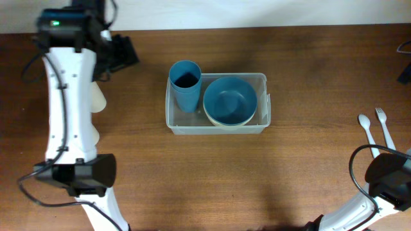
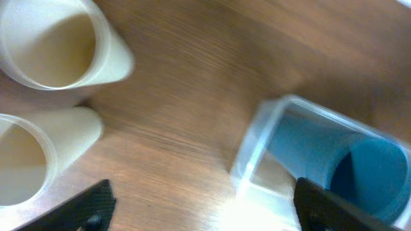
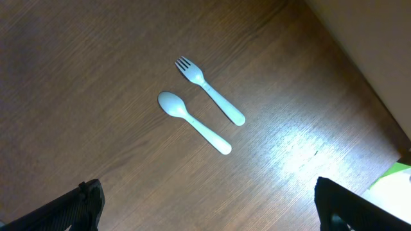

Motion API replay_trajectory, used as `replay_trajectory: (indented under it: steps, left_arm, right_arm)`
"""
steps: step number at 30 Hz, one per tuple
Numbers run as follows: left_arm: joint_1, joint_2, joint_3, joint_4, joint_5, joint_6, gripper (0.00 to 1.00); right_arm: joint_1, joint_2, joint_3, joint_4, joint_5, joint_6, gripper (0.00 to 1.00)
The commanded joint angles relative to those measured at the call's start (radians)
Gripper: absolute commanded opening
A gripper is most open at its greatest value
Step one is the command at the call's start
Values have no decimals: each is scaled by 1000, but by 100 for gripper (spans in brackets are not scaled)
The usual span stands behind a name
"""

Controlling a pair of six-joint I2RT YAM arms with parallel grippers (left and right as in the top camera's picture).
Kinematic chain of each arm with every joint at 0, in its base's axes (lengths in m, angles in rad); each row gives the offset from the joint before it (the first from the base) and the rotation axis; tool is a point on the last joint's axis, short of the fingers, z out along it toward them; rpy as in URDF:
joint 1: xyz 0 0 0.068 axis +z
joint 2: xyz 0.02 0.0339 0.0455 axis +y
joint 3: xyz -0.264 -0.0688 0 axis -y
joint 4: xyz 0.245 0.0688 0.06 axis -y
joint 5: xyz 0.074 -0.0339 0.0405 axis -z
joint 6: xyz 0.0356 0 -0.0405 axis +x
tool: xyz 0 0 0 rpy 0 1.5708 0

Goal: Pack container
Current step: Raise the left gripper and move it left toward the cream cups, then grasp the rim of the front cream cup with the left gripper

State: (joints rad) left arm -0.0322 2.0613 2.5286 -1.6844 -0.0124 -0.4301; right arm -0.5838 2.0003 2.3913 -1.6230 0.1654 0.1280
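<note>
The clear plastic container (image 1: 263, 122) sits mid-table. It holds an upright blue cup (image 1: 185, 83) at its left end and a blue bowl (image 1: 230, 99) nested in a cream bowl. My left gripper (image 1: 125, 54) is open and empty at the far left, away from the container. In the left wrist view its fingers (image 2: 205, 215) are spread wide over bare wood, with the container's corner (image 2: 257, 147) and the blue cup (image 2: 359, 167) to the right. My right gripper (image 3: 209, 205) is open and empty above the table near a white fork (image 3: 209, 90) and a white spoon (image 3: 192, 120).
Two cream cups (image 2: 51, 42) (image 2: 32, 151) stand left of the container, one partly hidden under my left arm in the overhead view (image 1: 96, 99). The spoon (image 1: 366, 127) and fork (image 1: 384, 125) lie at the right. A pale green object (image 3: 395, 183) shows at the edge of the right wrist view.
</note>
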Motion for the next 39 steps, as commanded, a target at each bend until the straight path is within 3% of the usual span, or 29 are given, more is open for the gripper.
replay_trajectory:
  steps: [1, 3, 7, 9, 13, 19, 27, 39]
  left_arm:
    - [88, -90, 19, -3, -40, -41, 99]
    - [117, -99, 19, -3, -36, -27, 99]
    - [134, -97, 13, -3, -44, 163, 99]
    - [134, -97, -2, -3, -103, 201, 100]
    - [134, -91, -31, -2, -232, 200, 100]
    - [159, -80, -86, -3, -234, 202, 100]
    - [166, -80, -176, -3, 28, 184, 100]
    - [192, -84, -339, -4, 39, 155, 100]
  right_arm:
    - [0, 3, -4, 0, 15, 0, 99]
    - [0, 3, -4, 0, 15, 0, 99]
    - [0, 3, -4, 0, 15, 0, 99]
    - [0, 3, -4, 0, 15, 0, 99]
    - [0, 3, -4, 0, 15, 0, 99]
    - [0, 3, -4, 0, 15, 0, 99]
    - [0, 3, -4, 0, 15, 0, 99]
    - [0, 3, -4, 0, 15, 0, 99]
